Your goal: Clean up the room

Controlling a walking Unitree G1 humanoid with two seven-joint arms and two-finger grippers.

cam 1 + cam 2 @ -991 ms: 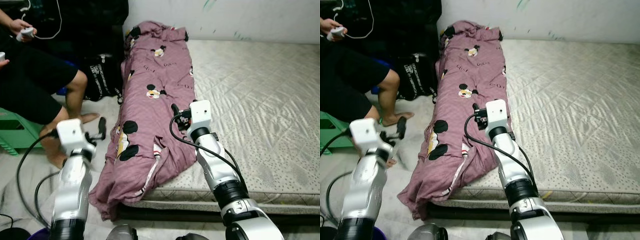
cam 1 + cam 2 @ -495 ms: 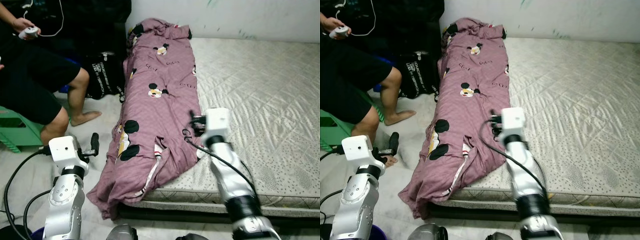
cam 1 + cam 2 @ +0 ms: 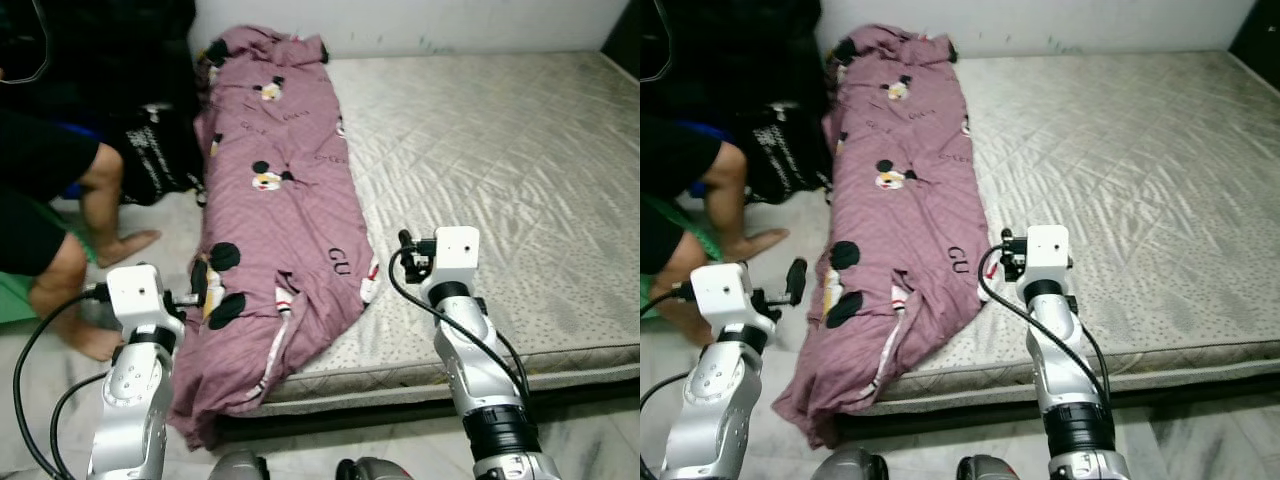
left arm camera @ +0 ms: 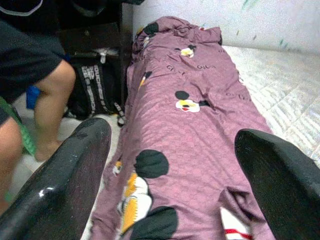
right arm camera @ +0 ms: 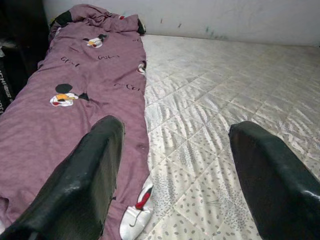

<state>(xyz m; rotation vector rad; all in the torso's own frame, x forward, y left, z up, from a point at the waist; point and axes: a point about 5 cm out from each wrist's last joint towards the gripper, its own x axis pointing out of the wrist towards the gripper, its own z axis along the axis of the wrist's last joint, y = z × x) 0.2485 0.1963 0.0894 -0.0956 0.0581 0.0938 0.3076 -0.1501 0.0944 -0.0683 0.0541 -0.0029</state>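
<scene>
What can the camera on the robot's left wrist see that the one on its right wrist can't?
Left wrist view: a person's bare leg beside the bed, and the blanket's near end with a big black and yellow cartoon patch, seen between the left gripper's open fingers.

Right wrist view: a wide stretch of the bare quilted mattress, seen between the right gripper's open fingers.

Both: the purple cartoon-mouse blanket lying along the mattress, bunched up at the far end by the white wall, and a black bag with white lettering beside the bed.

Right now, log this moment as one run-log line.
left gripper: open, above blanket's foot end | right gripper: open, over mattress edge | purple cartoon blanket: ungrasped, overhanging mattress
</scene>
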